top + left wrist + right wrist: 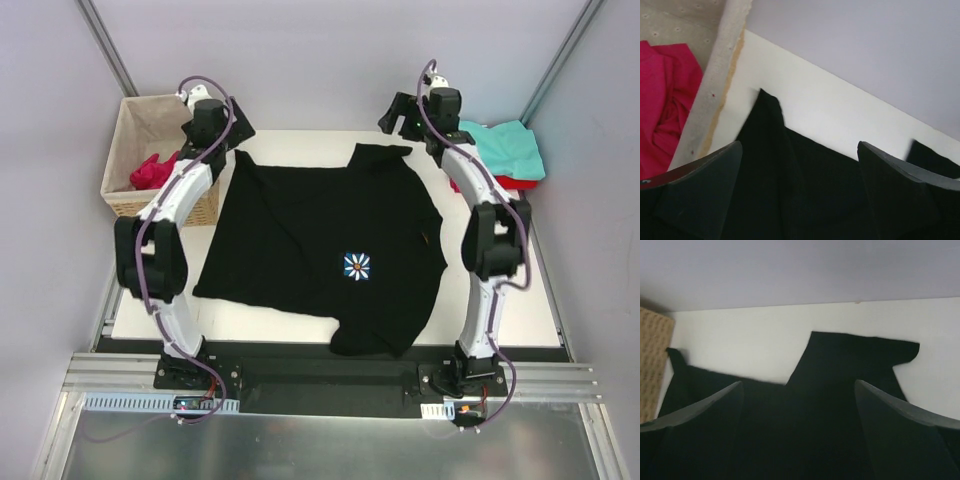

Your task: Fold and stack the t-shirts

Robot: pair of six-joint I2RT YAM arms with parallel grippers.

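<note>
While my left claw point(800, 146) and right claw point(798, 384) hang open, the black shirt point(300, 230) lies beneath, running left to right: hem corner point(766, 102) under left, sleeve point(855, 355) under right.

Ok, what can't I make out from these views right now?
- Red shirt: top view, mostly buried under the teal shirt.
- Pink shirt: top view, left arm covers part; left wrist view, cut off at the edge.
</note>
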